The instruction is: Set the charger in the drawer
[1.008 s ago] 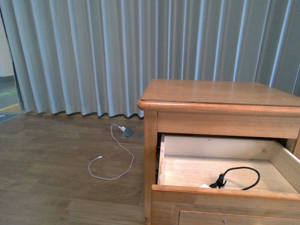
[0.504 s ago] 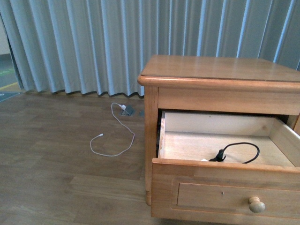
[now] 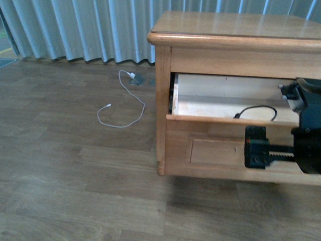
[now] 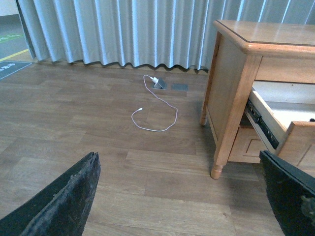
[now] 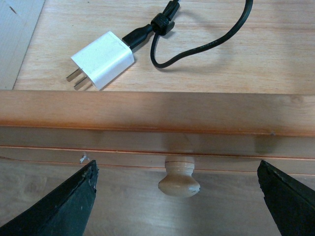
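- Charger (image 5: 103, 59) is lying inside the drawer (image 5: 157, 113), flat on the pale wood bottom and just behind the front board, with its two metal prongs showing.
- A thin black cable (image 5: 197, 44) is running out of the white block and looping across the drawer bottom; from the front only that loop is showing above the drawer's edge.
- The drawer is standing pulled out of the light-brown nightstand (image 3: 230, 30), its inside open to view.
- The right pincer (image 5: 177, 206) is hovering in front of the drawer front, its dark fingers (image 5: 64, 206) spread wide to either side of the round pale knob (image 5: 178, 183). Neither finger is touching the knob, and the pincer is pinching nothing.
- From the front, the right arm (image 3: 306, 135) is showing as a black mass across the right part of the drawer front.
- The left pincer (image 4: 177, 211) is hanging above the wooden floor (image 4: 74, 123), off to the nightstand's left. Its fingers are also spread wide and are gripping nothing.
- A thin white cable (image 3: 123, 108) is lying curled on the floor, apart from the nightstand, with its white plug sitting at a small grey floor plate (image 3: 136, 79) near the pale curtain (image 3: 90, 25).
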You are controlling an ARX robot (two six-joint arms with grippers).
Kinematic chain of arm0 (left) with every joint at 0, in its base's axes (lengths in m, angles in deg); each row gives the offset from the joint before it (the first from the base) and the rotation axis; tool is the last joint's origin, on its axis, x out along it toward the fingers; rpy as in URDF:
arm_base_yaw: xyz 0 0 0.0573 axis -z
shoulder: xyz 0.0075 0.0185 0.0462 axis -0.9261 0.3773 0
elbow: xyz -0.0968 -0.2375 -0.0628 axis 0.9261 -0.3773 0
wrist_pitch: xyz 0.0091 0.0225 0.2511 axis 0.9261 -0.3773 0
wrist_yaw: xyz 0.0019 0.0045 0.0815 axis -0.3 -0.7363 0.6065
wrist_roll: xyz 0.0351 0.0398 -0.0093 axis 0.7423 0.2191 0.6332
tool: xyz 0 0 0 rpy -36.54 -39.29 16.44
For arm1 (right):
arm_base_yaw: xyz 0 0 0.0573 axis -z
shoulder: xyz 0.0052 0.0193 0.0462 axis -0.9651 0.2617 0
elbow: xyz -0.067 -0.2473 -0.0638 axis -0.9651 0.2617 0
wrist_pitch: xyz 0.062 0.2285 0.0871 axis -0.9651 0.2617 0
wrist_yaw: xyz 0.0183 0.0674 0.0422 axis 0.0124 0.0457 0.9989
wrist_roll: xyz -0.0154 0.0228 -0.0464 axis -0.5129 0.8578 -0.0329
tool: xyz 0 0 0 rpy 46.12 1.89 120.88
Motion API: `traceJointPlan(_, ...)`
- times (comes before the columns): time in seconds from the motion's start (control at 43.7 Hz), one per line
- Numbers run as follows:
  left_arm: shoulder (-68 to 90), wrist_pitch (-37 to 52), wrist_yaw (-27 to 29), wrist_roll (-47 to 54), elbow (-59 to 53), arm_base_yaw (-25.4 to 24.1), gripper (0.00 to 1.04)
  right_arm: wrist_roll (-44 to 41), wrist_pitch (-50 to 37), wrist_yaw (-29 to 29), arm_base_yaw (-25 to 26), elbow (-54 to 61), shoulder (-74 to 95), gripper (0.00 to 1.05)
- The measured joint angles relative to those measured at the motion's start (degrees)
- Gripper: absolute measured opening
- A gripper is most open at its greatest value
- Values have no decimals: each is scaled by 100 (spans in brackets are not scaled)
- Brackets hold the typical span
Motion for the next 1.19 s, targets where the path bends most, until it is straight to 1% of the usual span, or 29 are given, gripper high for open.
traceJointPlan(0.298,0,0,0,0,0,0,99,-472,-686,-326,-11,-1456,1307,96)
traceJointPlan(0.412,0,0,0,0,0,0,99,-590,-732,-365,0,-1952,1729,96)
traceJointPlan(0.664,0,0,0,0,0,0,99,-728,-844,-693,50,-3432,2822,96)
traceJointPlan(0.824,0,0,0,0,0,0,99,-809,-962,-892,46,-4103,3314,96)
traceJointPlan(0.985,0,0,0,0,0,0,99,-1010,-1370,-1189,-9,-4295,3582,96)
traceJointPlan(1.191,0,0,0,0,0,0,99,-1058,-1534,-1314,-48,-4391,3718,96)
